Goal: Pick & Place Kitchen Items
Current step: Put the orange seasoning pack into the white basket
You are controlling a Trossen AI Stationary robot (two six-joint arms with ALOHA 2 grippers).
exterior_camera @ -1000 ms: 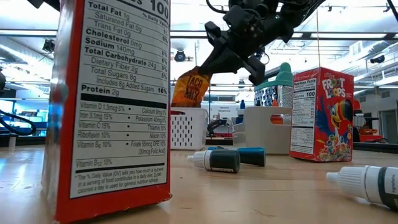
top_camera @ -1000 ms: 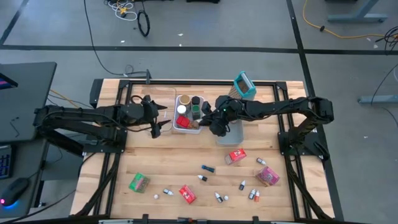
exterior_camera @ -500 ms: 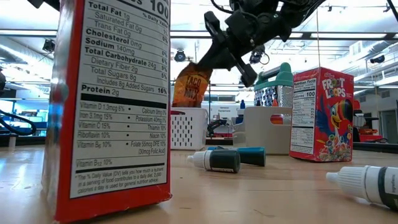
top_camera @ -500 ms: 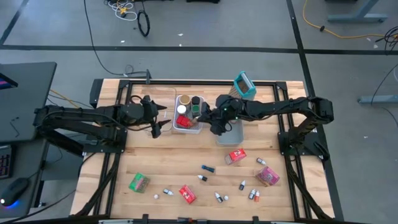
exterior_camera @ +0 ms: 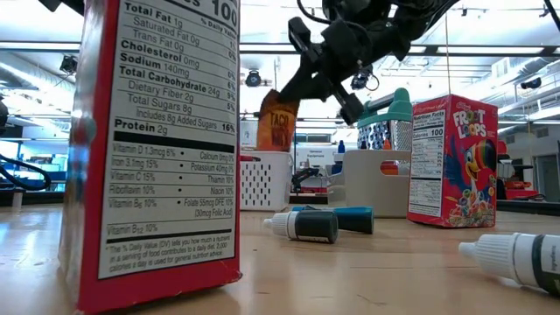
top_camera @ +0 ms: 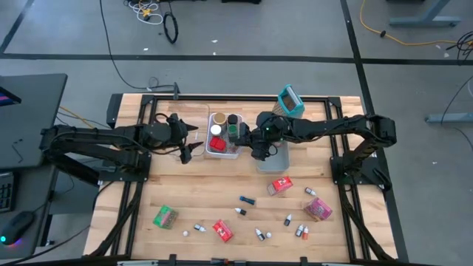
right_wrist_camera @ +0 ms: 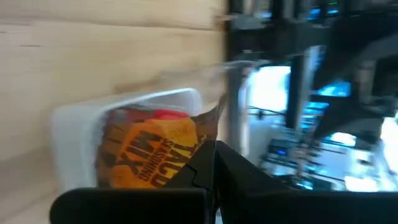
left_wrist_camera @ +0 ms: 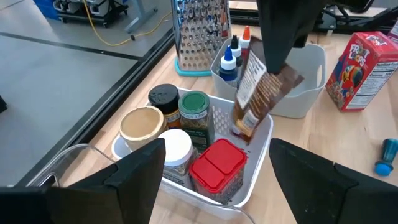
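Note:
My right gripper (top_camera: pixel 256 148) is shut on an orange and brown taco-mix packet (left_wrist_camera: pixel 260 94), held over the right part of the white bin (top_camera: pixel 219 153). The same packet (exterior_camera: pixel 280 128) shows in the low view above that bin (exterior_camera: pixel 262 182). The bin holds round jars: a green-lidded one (left_wrist_camera: pixel 194 111), a white-lidded one (left_wrist_camera: pixel 217 163), a black-lidded one (left_wrist_camera: pixel 164 97) and a tan one (left_wrist_camera: pixel 142 124). My left gripper (left_wrist_camera: pixel 211 180) stands open just left of the bin and touches nothing. My right gripper pinches the packet's upper end (left_wrist_camera: pixel 268 57) between its two fingers (left_wrist_camera: pixel 281 31), which slant down from the table's right. The packet hangs tilted below the fingers over the bin. Whether its lower end (left_wrist_camera: pixel 241 129) touches anything in the bin, I cannot tell.
A grey bin (left_wrist_camera: pixel 303 87) with small bottles stands right of the white bin, and the teal-topped metal grater (top_camera: pixel 290 101) stands behind it. On the near half of the table lie red packets (top_camera: pixel 281 185), a green one (top_camera: pixel 165 216), a pink one (top_camera: pixel 318 209) and several tiny bottles.
My right gripper has rolled about its own pointing line while staying over the white bin. The taco-mix packet has turned with it: in the low view it showed its broad face, slanted, and now hangs narrower and more upright.

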